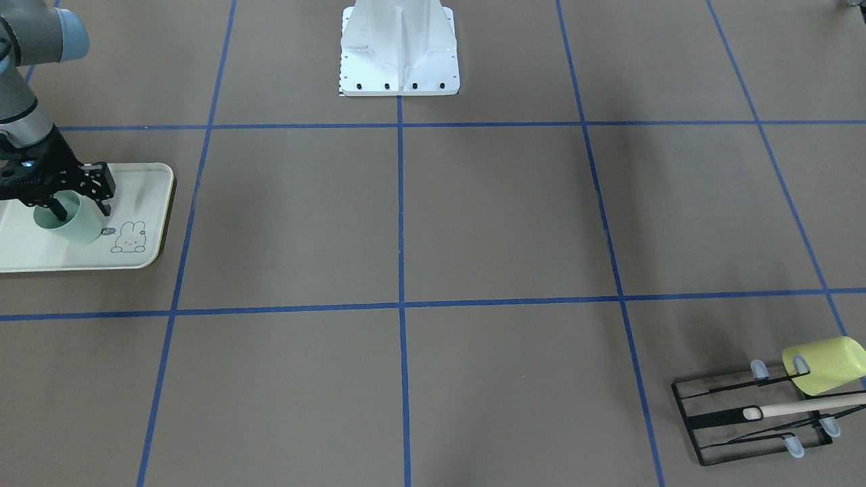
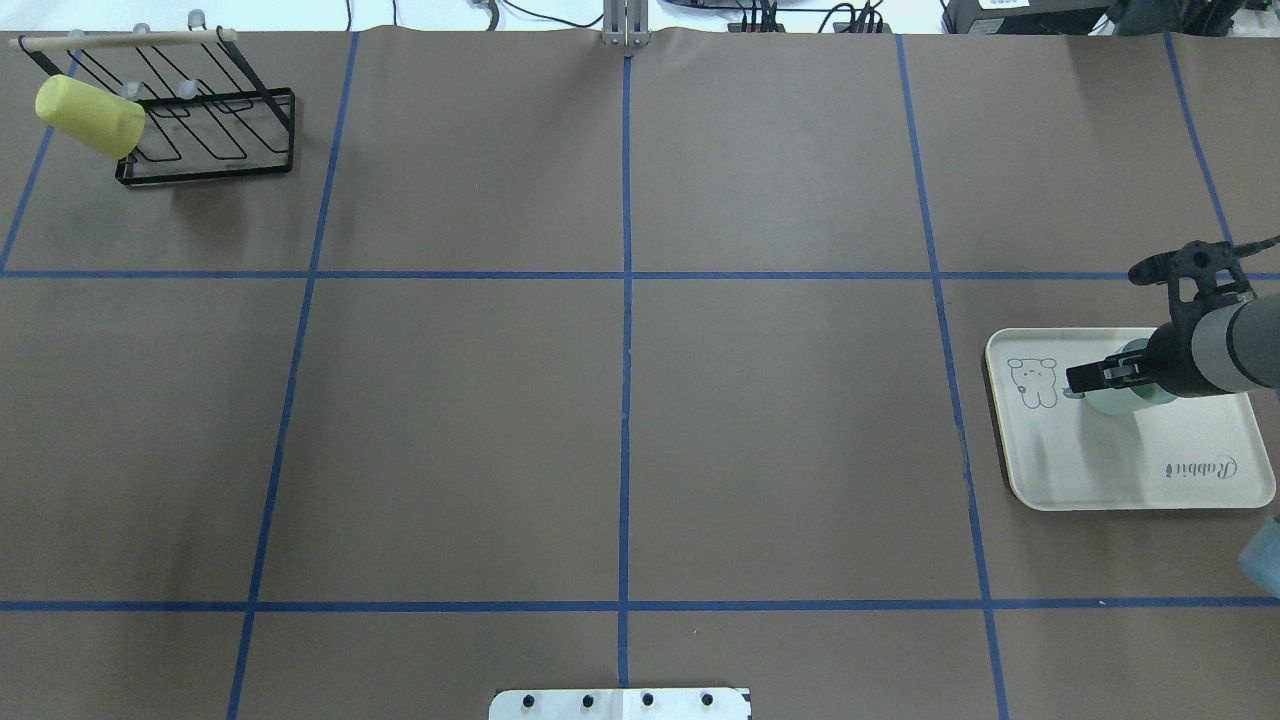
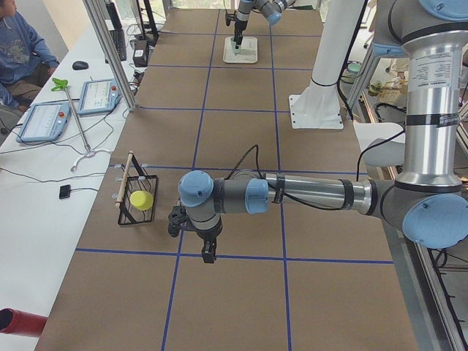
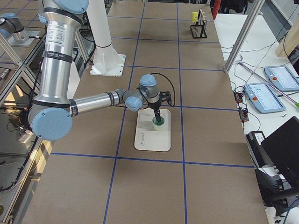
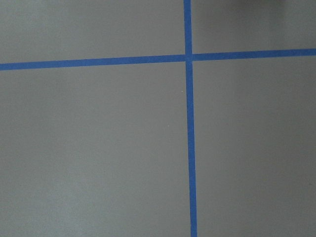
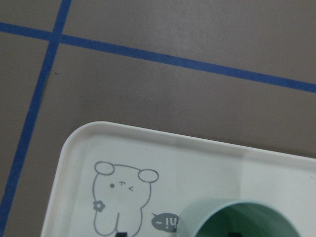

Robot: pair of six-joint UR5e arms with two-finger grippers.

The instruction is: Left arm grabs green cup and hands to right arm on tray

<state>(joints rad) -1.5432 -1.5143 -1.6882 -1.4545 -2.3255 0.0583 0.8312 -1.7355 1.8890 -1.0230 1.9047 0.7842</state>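
- Since the green cup stands upright on the tray, just beside the bunny drawing, the step in hand looks like the let-go, with the hand-over part of the job apparently done.
- The right claw hangs over the cup's rim with its fingers apart. One tip is down inside the cup and the other is outside the wall on the bunny side. In the wrist view neither tip seems to press the wall.
- To do this well, I judge the claw should rise straight up and not drift sideways until the inner tip is above the rim. A light plastic cup on a smooth tray would likely tip or slide at a small nudge.
- The right arm reaches in low over the table, so its wrist should lift first and only then pull away.
- Farther off, the left arm stretches over bare table, well apart from the tray. Its left claw points down, and I cannot tell whether it is apart or together.
- Farthest away, at the opposite end, a black wire rack carries a yellow cup, which plays no part here.
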